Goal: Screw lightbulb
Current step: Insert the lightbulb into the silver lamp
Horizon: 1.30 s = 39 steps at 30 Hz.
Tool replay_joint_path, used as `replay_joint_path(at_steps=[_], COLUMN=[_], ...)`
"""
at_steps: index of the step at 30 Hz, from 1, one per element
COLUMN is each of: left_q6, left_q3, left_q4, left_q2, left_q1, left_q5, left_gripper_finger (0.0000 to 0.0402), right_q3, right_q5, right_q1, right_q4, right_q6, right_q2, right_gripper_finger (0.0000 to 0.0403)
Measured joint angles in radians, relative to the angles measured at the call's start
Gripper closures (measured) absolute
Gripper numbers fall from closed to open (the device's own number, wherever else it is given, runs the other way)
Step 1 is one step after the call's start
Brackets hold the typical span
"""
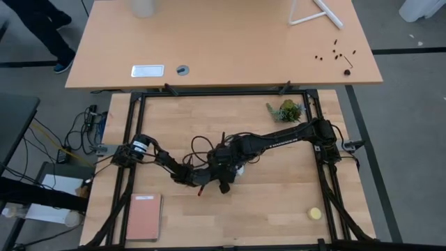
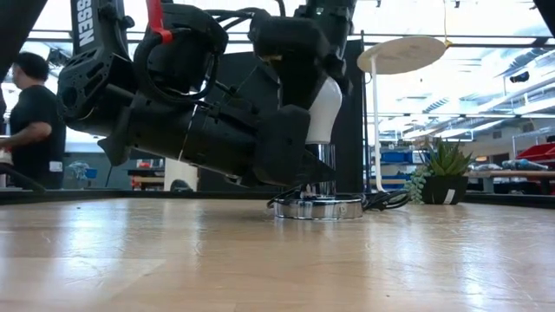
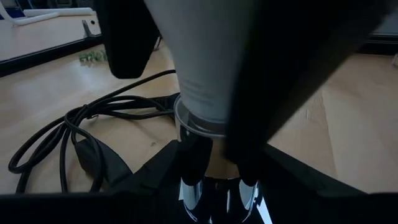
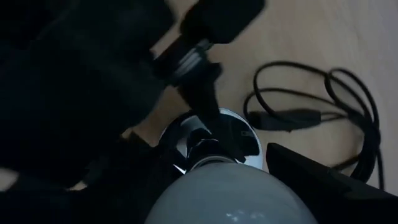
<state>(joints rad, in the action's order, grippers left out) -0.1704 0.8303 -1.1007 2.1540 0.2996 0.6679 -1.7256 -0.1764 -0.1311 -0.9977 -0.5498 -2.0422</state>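
Note:
The white lightbulb point(image 2: 326, 106) stands upright with its screw end in the chrome socket point(image 2: 321, 169) of the round silvery disc point(image 2: 317, 208), which lies flat on the table's middle. Its black cord point(image 4: 311, 112) is coiled beside it. My right gripper point(image 1: 234, 169) reaches in from the table's right and is shut on the bulb point(image 4: 230, 193). My left gripper point(image 3: 214, 168) reaches in from the table's left, low over the table, and is shut on the socket below the bulb. My left gripper pinches the chrome socket point(image 3: 194, 194) between its two fingers point(image 3: 189, 155), just under the bulb's neck and above the disc. The fingers come in about level from the table's left. The disc stays flat on the table. My right gripper has the bulb's wide white part point(image 3: 186, 56) between its two fingers point(image 3: 124, 37), one on either side. The fingers come from above, pointing down. The bulb stands upright with its screw end in the socket.
A small potted plant point(image 1: 286, 110) stands at the far right. A flat yellow round thing point(image 1: 315, 213) lies at the near right, and a reddish notebook point(image 1: 143, 216) at the near left. A person point(image 2: 30, 113) stands beyond the table.

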Motion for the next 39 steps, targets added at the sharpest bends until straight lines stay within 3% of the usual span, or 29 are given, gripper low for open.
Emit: replay_joint_path(at_steps=[4, 8, 18, 29, 39], left_q6=[0.004, 0.004, 0.003, -0.001, -0.02], left_q3=[0.0, 0.0, 0.0, 0.0, 0.001], left_q4=[0.001, 0.002, 0.002, 0.009, 0.019], left_q2=[0.0, 0.0, 0.0, 0.0, -0.001], left_q1=[0.003, 0.006, 0.01, 0.015, 0.013], left_q5=[0.001, 0.0, -0.002, -0.023, -0.011], left_gripper_finger=[0.0219, 0.0219, 0.0219, 0.0219, 0.0219], right_q3=[0.0, 0.0, 0.0, 0.002, -0.057], right_q5=[0.0, 0.039, 0.088, 0.09, 0.034], right_q1=[0.004, 0.004, 0.009, -0.004, -0.022], right_q4=[-0.002, -0.001, 0.01, 0.029, -0.011], right_q6=[-0.136, -0.15, -0.021, 0.108, 0.17], right_q2=[0.0, 0.0, 0.0, 0.006, 0.022], right_gripper_finger=[0.0135, 0.0134, 0.0117, 0.001, 0.0012])
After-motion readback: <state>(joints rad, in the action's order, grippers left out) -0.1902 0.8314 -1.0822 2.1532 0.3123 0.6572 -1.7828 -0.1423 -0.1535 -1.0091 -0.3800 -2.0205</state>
